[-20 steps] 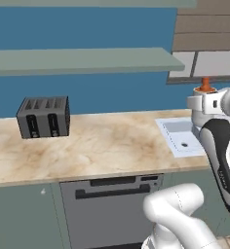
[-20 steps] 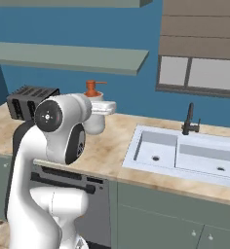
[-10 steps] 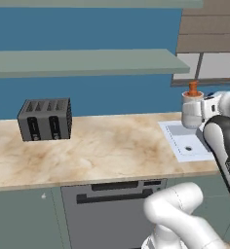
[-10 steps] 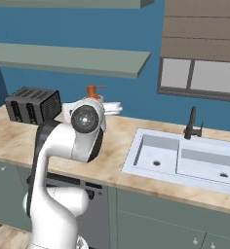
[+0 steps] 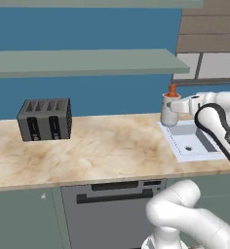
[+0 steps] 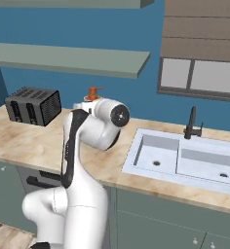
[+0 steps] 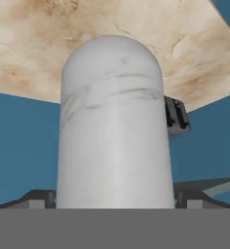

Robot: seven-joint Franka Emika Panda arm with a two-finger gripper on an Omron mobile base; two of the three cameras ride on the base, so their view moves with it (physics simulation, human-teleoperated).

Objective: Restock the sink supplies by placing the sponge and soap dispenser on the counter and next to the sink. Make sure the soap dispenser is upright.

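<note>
The soap dispenser (image 5: 169, 110) is held upright between the wide-set jaws of the gripper (image 5: 171, 108), low over the worktop (image 5: 97, 148) at the sink's (image 5: 195, 141) left edge; setting down is in hand, calling next for lowering, then release.

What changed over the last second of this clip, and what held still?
The gripper, still clamped on the white cylindrical soap dispenser with the orange pump, carried it upright, leftward and lower in the left base view, to the beige marbled counter beside the white sink. Nothing was released. The dark toaster, sink and counter stayed put.
</note>
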